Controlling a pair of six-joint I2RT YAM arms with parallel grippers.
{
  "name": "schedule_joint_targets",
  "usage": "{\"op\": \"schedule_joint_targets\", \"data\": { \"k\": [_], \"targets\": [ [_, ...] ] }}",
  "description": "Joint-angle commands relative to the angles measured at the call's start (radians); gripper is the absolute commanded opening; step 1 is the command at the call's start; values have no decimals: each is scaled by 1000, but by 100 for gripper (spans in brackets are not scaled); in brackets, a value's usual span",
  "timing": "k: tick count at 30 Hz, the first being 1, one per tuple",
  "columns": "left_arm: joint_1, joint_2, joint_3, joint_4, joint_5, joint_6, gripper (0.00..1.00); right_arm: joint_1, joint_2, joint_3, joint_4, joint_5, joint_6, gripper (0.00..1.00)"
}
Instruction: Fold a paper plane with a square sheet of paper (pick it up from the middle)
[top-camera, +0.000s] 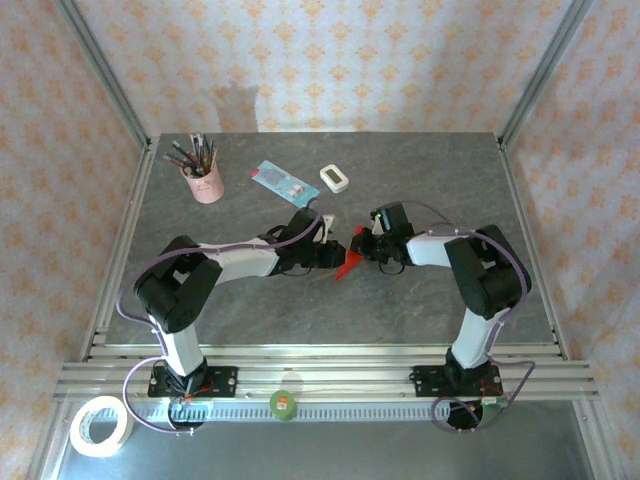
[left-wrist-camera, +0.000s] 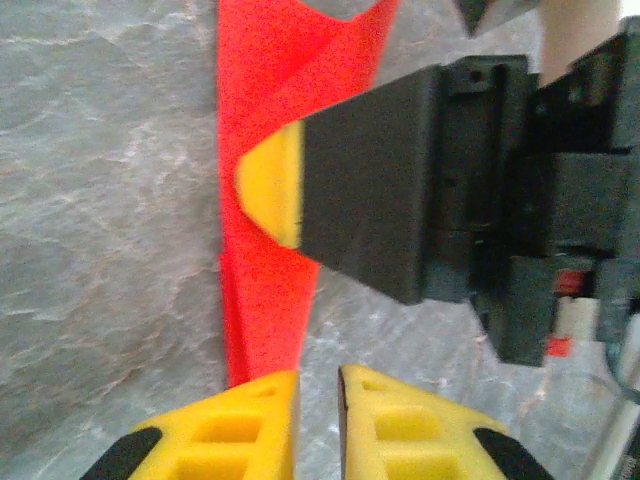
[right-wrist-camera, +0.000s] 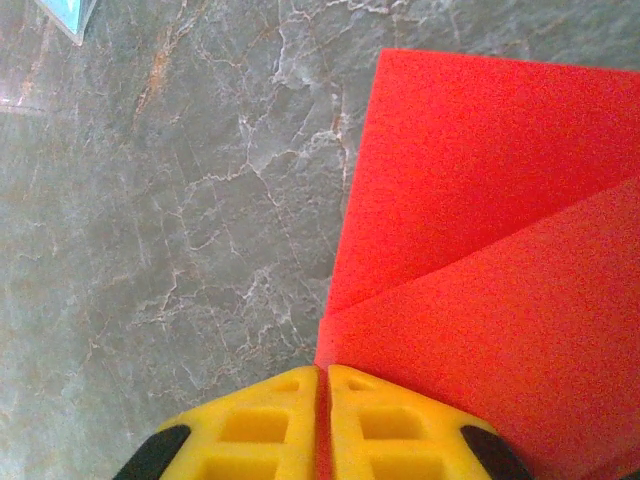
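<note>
The red sheet of paper (top-camera: 347, 266) is folded and creased, and hangs just above mid-table between both grippers. My right gripper (right-wrist-camera: 322, 400) is shut on its edge, with a thin red line showing between the fingers. Two overlapping red layers (right-wrist-camera: 480, 250) fan out from that grip. In the left wrist view the right gripper (left-wrist-camera: 270, 185) pinches a narrow red strip (left-wrist-camera: 265, 300). That strip runs down to the left finger of my left gripper (left-wrist-camera: 320, 400). The left jaws stand slightly apart with grey table showing in the gap. The arms hide the paper's full outline, so I cannot tell whether it forms a paper plane.
At the back left stand a pink cup of pens (top-camera: 203, 180), a light blue card (top-camera: 280, 180) and a small white block (top-camera: 334, 178). A roll of tape (top-camera: 101, 425) and a green item (top-camera: 284, 404) lie by the near rail. Metal frame posts border the table.
</note>
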Motion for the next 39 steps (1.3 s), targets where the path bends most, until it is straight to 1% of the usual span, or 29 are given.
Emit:
{"op": "schedule_joint_targets", "data": {
  "k": [1,4,8,11,12,17,27,39],
  "targets": [
    [4,36,-7,90,88,-46,13,8,27,-14,-15,-6,8,11],
    [4,61,1,94,109,-52,9,8,29,-17,-11,-9,10,10],
    [4,102,18,80,125,-51,7,8,28,-16,-10,-10,11,10],
    [4,113,31,65,127,-50,7,8,28,-16,-11,-10,10,10],
    [4,146,34,64,128,-47,7,9,29,-16,-11,-11,10,10],
    [4,166,47,47,117,-37,7,8,30,-17,-11,-10,10,10],
    [4,180,50,16,97,-24,6,9,35,-14,-20,-2,11,10],
    [2,162,5,-40,98,-16,3,9,77,5,-83,56,7,7]
  ]
}}
